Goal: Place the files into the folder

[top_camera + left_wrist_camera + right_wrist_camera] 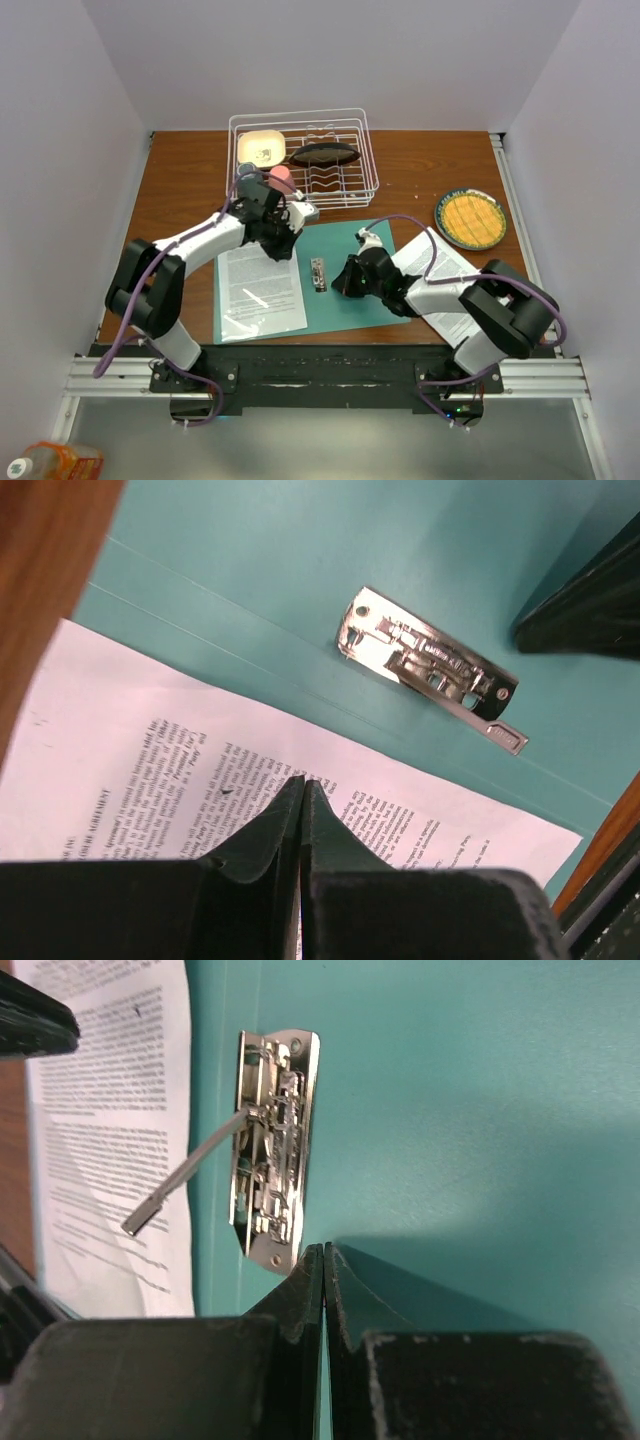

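The teal folder (350, 245) lies open and flat on the table, with its metal clip (318, 273) at the spine. One printed white sheet of the files (258, 290) lies on its left half. More sheets (447, 262) lie off its right edge, under the right arm. My left gripper (286, 246) is shut, its tips (302, 780) low over the sheet (130, 770) near its top edge. My right gripper (346, 279) is shut with nothing in it, its tips (323, 1246) on the folder (450, 1080) just beside the clip (275, 1150), whose lever stands raised.
A white wire dish rack (304, 130) at the back holds a cream dish and a dark object. A pink cup (281, 178) stands beside the left arm. A yellow plate with a green rim (471, 219) sits at the right. Bare wooden table (185, 185) surrounds the folder.
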You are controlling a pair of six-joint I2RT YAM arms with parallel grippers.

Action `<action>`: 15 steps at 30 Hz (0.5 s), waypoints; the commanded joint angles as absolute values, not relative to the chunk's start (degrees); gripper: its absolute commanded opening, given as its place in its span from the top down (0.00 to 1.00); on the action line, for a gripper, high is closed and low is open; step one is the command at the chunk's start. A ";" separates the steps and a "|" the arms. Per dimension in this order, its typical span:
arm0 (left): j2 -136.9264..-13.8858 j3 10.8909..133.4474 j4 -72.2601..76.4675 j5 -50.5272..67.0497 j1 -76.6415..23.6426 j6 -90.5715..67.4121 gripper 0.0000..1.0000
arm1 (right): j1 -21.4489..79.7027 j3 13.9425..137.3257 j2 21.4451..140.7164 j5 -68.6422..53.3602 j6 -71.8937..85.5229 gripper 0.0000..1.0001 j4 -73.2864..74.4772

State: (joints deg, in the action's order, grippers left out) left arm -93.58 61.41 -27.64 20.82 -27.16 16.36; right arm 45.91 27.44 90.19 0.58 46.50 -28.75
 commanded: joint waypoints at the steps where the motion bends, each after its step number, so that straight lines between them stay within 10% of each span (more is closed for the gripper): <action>1: -96.49 59.68 -25.67 19.87 -27.25 17.49 0.96 | 46.14 31.29 86.49 3.43 38.68 1.00 -15.56; 15: -99.58 57.92 -25.13 17.31 -27.25 17.66 0.95 | 50.71 28.74 84.71 -5.97 39.54 1.00 -30.22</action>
State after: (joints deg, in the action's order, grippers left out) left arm -99.00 57.82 -26.15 17.47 -27.18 16.69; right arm 49.15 28.16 81.03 -2.68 39.40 -22.96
